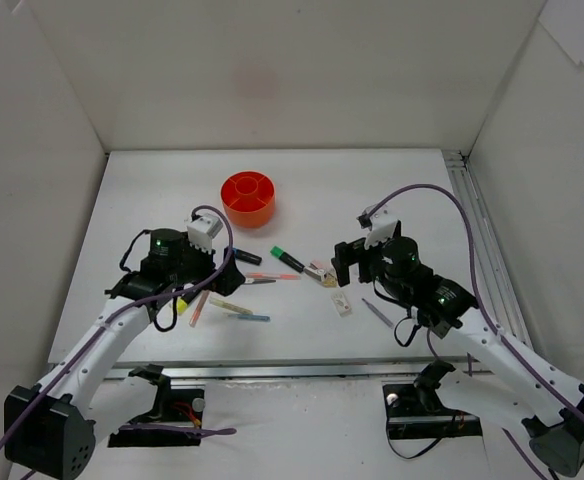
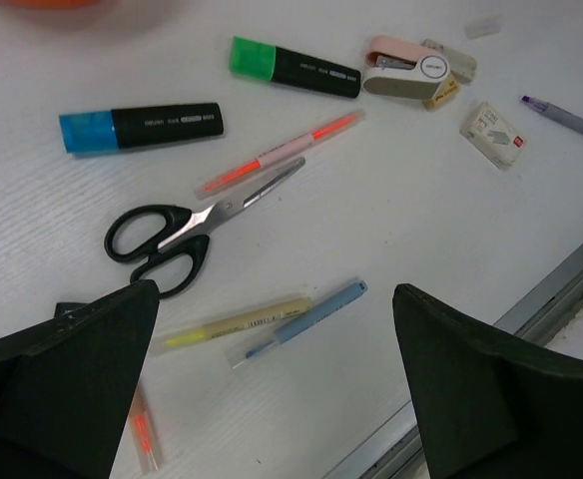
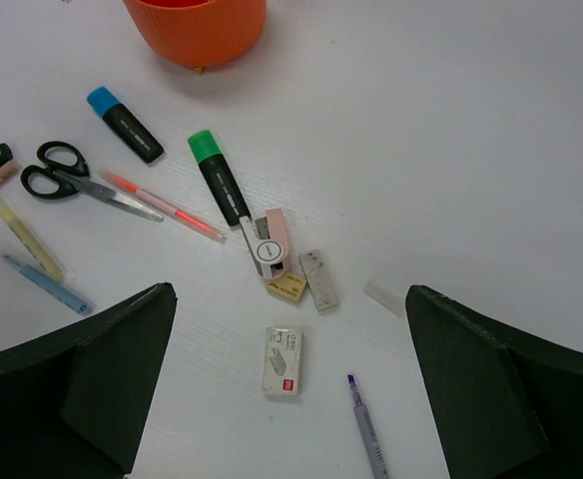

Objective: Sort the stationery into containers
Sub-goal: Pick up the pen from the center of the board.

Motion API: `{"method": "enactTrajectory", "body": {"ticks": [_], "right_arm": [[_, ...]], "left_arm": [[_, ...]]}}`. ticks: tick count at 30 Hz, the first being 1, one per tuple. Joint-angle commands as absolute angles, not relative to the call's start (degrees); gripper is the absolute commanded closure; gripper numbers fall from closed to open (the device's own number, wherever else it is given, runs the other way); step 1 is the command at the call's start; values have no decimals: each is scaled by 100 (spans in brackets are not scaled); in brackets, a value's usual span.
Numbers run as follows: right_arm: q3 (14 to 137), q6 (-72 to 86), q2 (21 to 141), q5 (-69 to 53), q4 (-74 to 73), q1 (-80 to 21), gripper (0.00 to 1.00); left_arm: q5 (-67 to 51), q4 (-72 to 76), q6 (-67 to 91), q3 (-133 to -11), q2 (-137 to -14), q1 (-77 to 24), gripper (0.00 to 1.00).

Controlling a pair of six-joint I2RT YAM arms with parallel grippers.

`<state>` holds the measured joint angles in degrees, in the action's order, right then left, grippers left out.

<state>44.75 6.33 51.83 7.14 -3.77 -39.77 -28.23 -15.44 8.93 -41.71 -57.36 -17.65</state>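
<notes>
Two arms, both w/ jaws wide apart, nothing held. The left gripper hangs over the left part of the scatter and the right gripper over the right part.

The orange organiser stands upright on the worktop, at approx. 12 o'clock from the pile and apart from it. All stationery seen lies loose on the worktop.

Left wrist view:
- scissors closed
- blue highlighter at 11 o'clock of them
- pink-orange pen just beside the blades
- yellow pen and blue pen side by side at 5 o'clock

Right wrist view:
- green highlighter, its black end touching a pink-white item
- two beige erasers at that item's 5 o'clock
- white eraser at their 3 o'clock
- white box at the item's 6 o'clock
- purple pen at the box's 4 o'clock
</notes>
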Motion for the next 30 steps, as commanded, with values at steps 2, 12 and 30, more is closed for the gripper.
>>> {"method": "enactTrajectory", "body": {"ticks": [2, 12, 30], "right_arm": [[4342, 545, 4913, 721, -316, -3929, 2], [4746, 1027, 5966, 1167, -1115, -3867, 2], [4070, 2153, 7408, -219, -2241, -2075, 31]], "left_arm": [[-2909, -1046, 440, -4650, -5397, -1915, 1], [-2558, -1248, 852, -4685, -5054, -1969, 1], [-2742, -1125, 387, -5871, -6819, -2312, 0]]}}
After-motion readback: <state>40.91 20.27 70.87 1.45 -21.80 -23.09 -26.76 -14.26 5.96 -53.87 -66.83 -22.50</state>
